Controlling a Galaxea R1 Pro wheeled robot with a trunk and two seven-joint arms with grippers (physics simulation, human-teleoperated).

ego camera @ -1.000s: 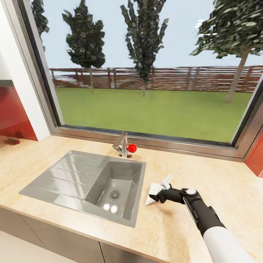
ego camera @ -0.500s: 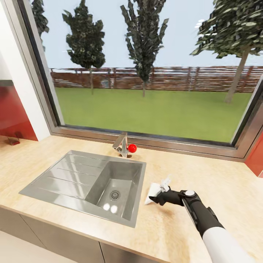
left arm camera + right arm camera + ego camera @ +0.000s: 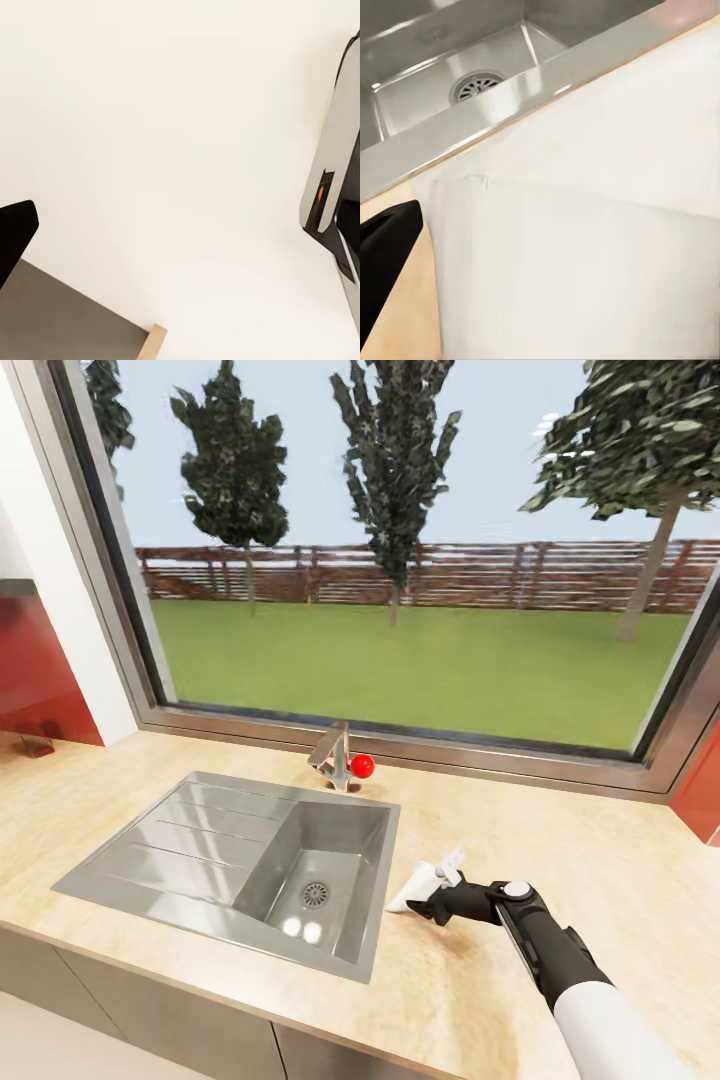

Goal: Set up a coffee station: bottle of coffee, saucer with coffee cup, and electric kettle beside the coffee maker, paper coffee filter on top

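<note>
Beside the sink (image 3: 215, 840), right gripper (image 3: 425, 890) apparently pinches the paper coffee filter (image 3: 412, 880) above the countertop (image 3: 620, 860).

Right arm (image 3: 560, 960) reaches forward and leftward — its fingers (image 3: 425, 909) closed, pinching something white.

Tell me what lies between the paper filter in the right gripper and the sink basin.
In the head view, only a bare strip of countertop and the sink's steel rim separate the paper filter, at the right gripper, from the basin.

No readable text, labels, brands or numbers anywhere.
</note>
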